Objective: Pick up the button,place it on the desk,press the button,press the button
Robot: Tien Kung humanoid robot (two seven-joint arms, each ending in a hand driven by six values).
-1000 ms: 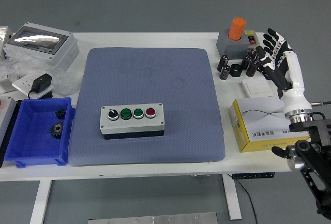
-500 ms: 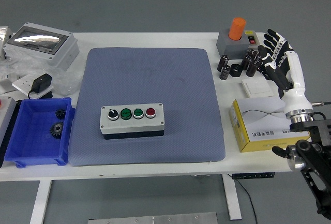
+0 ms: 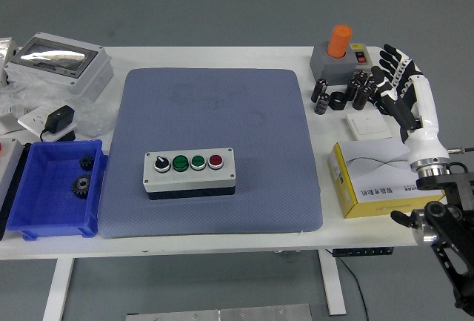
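The right robot hand [image 3: 396, 84] hovers over the far right corner of the tabletop [image 3: 222, 55], its black-and-white fingers [image 3: 389, 55] spread apart and holding nothing. It sits at the end of a white forearm that runs back to a black arm at the picture's lower right. Just to the left of the robot hand stand several small black cylinders [image 3: 341, 93], and behind them a grey box with an orange knob [image 3: 339, 48] on top. Below the fingers lies a white wall switch [image 3: 368, 125], and nearer the front edge a yellow and white box [image 3: 374, 178], which the forearm passes over.

The button box [image 3: 189, 174], a grey case with one black knob, two green buttons and one red button in a row, lies well apart from the robot hand, on the front half of a blue-grey mat [image 3: 215, 150] that covers the middle of the tabletop. To the left of the mat a blue bin [image 3: 53, 187] holds two dark gears [image 3: 81, 184]. Behind the bin are a black adapter [image 3: 59, 121] and a grey case with a clear lid [image 3: 55, 63]
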